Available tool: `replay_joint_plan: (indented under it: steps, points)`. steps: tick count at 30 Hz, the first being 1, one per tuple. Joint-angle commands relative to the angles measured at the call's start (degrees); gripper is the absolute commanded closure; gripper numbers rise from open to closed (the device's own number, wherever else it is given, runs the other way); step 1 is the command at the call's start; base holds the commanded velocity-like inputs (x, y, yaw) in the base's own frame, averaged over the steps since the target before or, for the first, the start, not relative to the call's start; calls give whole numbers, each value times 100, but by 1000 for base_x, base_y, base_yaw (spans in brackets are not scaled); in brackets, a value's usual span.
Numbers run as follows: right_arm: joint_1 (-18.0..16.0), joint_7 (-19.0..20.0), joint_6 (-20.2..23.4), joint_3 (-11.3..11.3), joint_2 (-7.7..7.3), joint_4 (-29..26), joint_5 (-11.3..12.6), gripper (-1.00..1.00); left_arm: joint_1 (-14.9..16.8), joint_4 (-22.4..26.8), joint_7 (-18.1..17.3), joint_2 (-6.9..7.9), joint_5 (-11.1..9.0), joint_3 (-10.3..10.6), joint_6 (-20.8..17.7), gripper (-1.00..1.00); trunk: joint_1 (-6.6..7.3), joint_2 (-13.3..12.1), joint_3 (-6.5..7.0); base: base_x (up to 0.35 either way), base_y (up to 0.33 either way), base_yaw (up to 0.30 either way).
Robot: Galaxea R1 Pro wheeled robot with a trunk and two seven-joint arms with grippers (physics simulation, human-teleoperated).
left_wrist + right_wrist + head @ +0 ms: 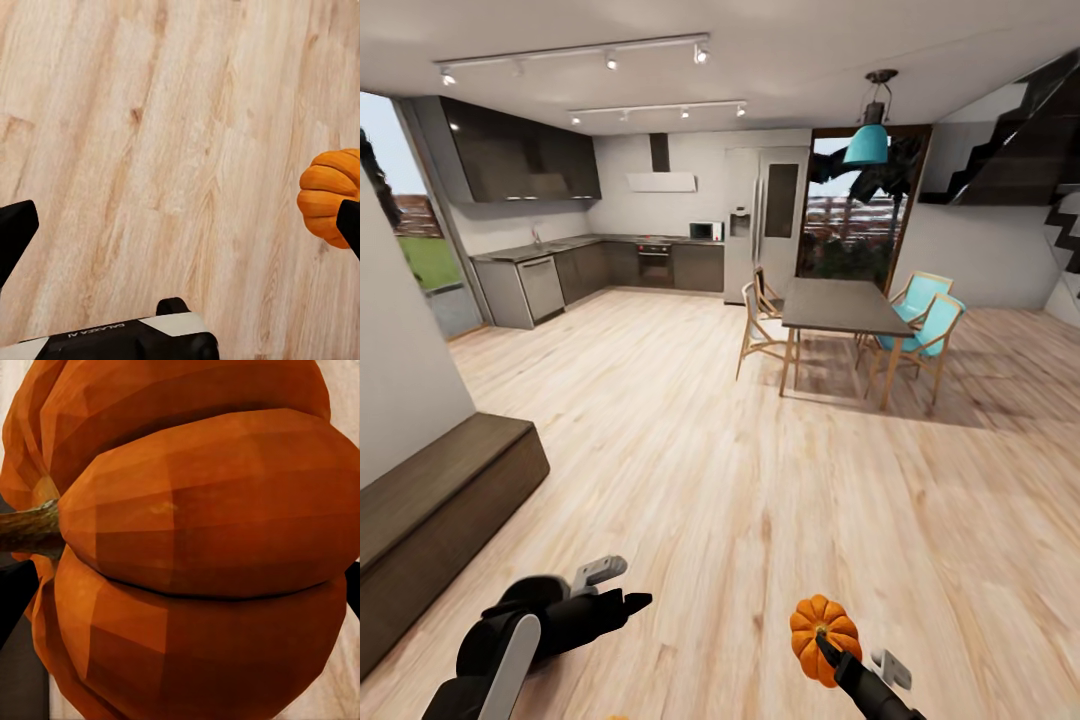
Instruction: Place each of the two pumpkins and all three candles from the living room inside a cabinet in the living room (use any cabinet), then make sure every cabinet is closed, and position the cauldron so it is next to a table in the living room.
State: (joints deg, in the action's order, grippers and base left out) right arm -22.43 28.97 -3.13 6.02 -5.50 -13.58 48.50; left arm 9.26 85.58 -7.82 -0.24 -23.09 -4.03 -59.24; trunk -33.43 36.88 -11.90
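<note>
Pumpkin in my right pincer, over the floor.
My right pincer (826,640) pinches a pumpkin (823,625); my left pincer (628,603) hangs empty and spread, the cabinet (430,510) well off beyond it.

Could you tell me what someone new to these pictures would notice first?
A bright orange pumpkin gripped in the right claw, low over the pale wood floor. Farther back, a dining table with turquoise chairs stands under a teal lamp; a dark cabinet hugs the left wall.
</note>
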Motion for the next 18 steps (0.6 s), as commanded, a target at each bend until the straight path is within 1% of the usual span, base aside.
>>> replay_joint_plan:
  steps: [1, 5, 12, 18]
  points:
    - [-7, 21, -30, 39, -4, 4, 54, 100, 5, 3, -53, -3, 42, -10, -26, -100, -4, 7, -8, 265, 0, 5]
    - [-7, 21, -30, 39, -4, 4, 53, 100, 6, 3, -53, -3, 44, -10, -26, -100, -4, 7, -8, 233, 0, 2]
    - [-7, 21, -30, 39, -4, 4, 47, 100, 6, 3, -53, -3, 42, -10, -26, -100, -4, 7, -8, 163, 0, 0]
    - [-7, 20, -30, 39, -4, 4, 46, 100, 6, 3, -53, -3, 42, -10, -26, -100, -4, 7, -8, 208, 24, 0]
